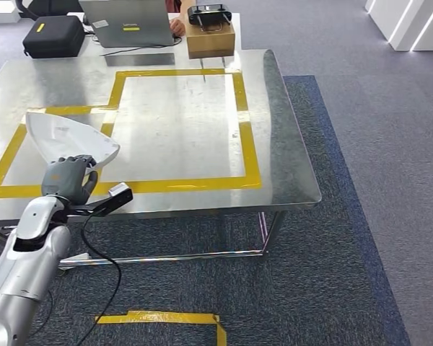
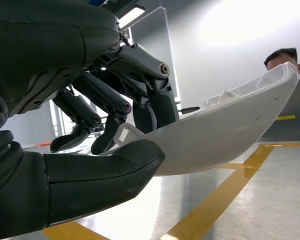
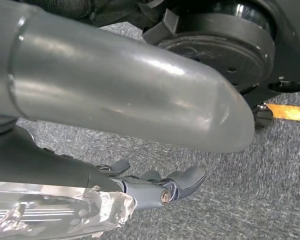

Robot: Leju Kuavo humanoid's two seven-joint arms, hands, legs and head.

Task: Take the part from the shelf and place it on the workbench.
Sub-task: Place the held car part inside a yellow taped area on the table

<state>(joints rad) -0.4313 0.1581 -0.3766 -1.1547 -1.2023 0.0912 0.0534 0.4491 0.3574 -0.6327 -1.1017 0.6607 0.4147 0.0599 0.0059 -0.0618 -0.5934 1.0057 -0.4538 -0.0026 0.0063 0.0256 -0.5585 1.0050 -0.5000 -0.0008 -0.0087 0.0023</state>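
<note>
The left hand (image 1: 68, 179) grips a white curved plastic part (image 1: 67, 137) over the steel workbench (image 1: 291, 144), above its yellow-taped left corner. The left wrist view shows thumb (image 2: 103, 172) beneath, fingers (image 2: 103, 95) above. The right hand (image 3: 156, 185) hangs over carpet, fingers extended, holding nothing. No legible writing.

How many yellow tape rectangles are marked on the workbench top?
2. A large one across the middle of the workbench, and a smaller one at its left, partly covered by the white part in the left hand.
</note>
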